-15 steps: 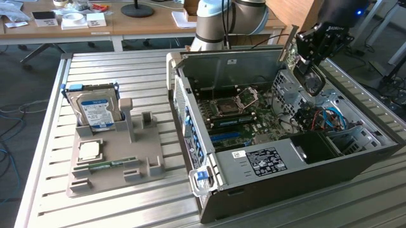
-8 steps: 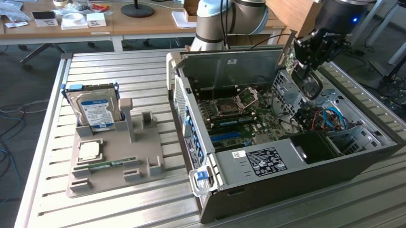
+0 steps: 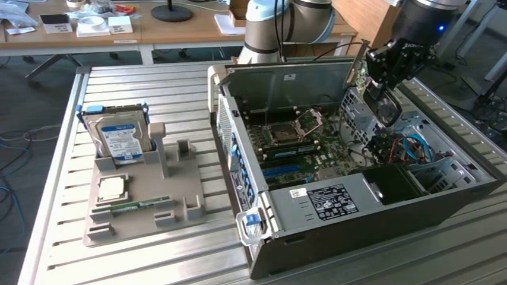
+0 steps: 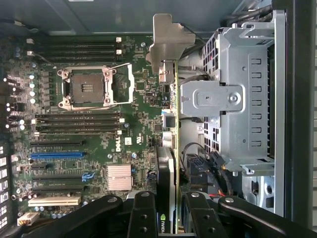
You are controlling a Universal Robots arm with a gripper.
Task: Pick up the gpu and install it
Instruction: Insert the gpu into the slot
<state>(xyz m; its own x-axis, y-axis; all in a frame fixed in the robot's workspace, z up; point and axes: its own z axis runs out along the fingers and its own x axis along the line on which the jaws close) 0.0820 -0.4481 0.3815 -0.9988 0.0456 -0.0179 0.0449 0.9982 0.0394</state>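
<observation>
Wrist view: the gpu [image 4: 168, 163] was seen clamped edge-on in the claw [image 4: 171, 213]; in the exterior view, it was held at 2 o'clock over the case [image 3: 357, 228].

gpu [image 4: 166, 173]: matt metal bracket [image 4: 168, 37]

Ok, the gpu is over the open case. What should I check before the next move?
1. Grip: gpu held edge-on between the tool's fingers: ok.
2. Position: card over the motherboard of the open case: ok.
3. Alignment: card's long edge runs crosswise to the expansion slots: not ok.
4. Slots free of other cards: ok.
5. Cables beside the drive cage clear of the card: cannot tell.
</observation>
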